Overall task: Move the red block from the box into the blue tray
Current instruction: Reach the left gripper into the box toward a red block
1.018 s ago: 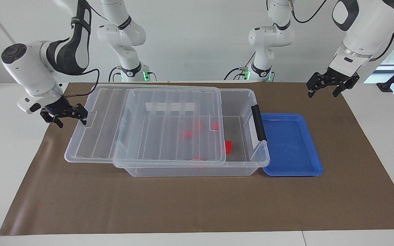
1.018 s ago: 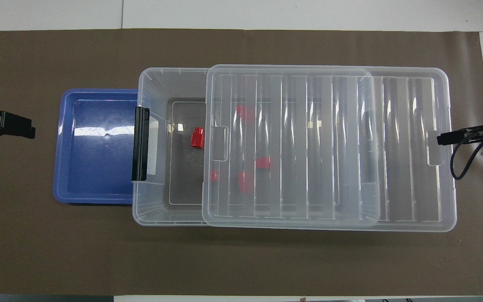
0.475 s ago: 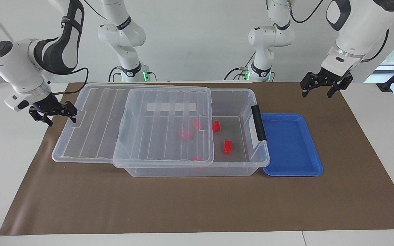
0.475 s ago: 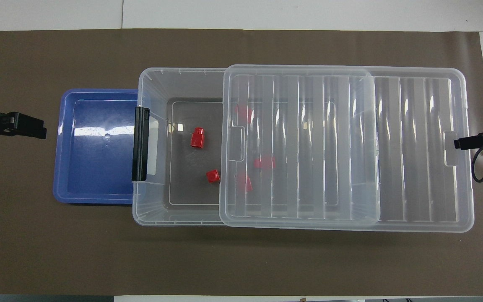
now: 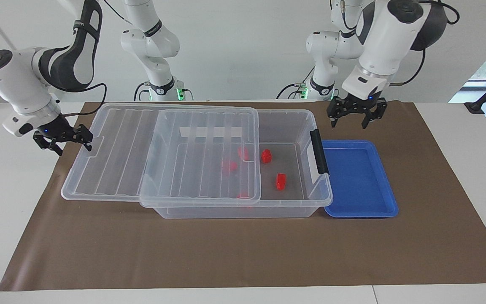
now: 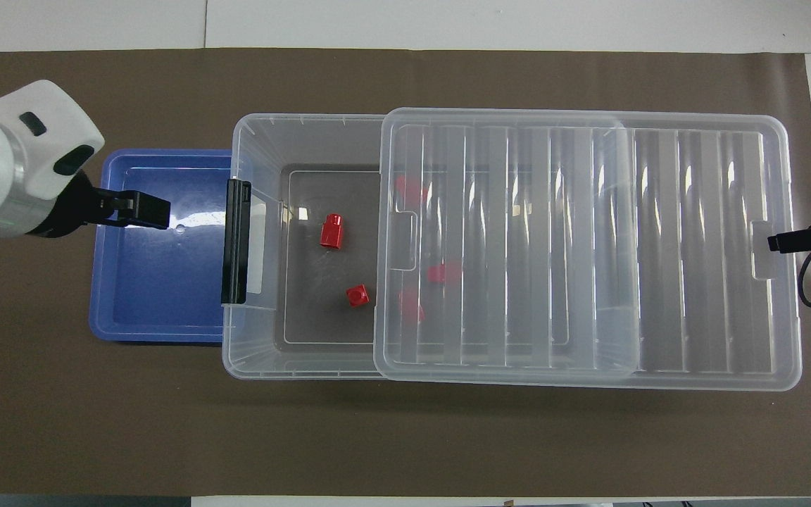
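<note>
Fingers of the right gripper [image 5: 62, 140] were seen spread apart at the left of the facing view, low over the end tab of the lid [image 5: 158, 153], with nothing between them; contact with the lid could not be judged. The ribbed clear lid was seen slid toward the right arm's end of the table, so that it overhung the box [image 5: 243, 209] on that side and left the end by the black handle [image 5: 319, 151] uncovered.

In the middle of the frame, two red blocks were seen on the exposed floor of the box: one red block [image 5: 266, 156] just beside the lid's edge, another red block [image 5: 281, 181] nearer the handle. Three more red shapes [image 5: 230, 165] were made out blurred beneath the lid.

Toward the right of the frame, the blue tray [image 5: 388, 192] was seen flat on the brown mat [image 5: 243, 253], its edge tucked against the handle end of the box, with no block in it. The left gripper [image 5: 356, 118] was seen raised over the middle of the tray, fingers pointing down and parted, empty.
</note>
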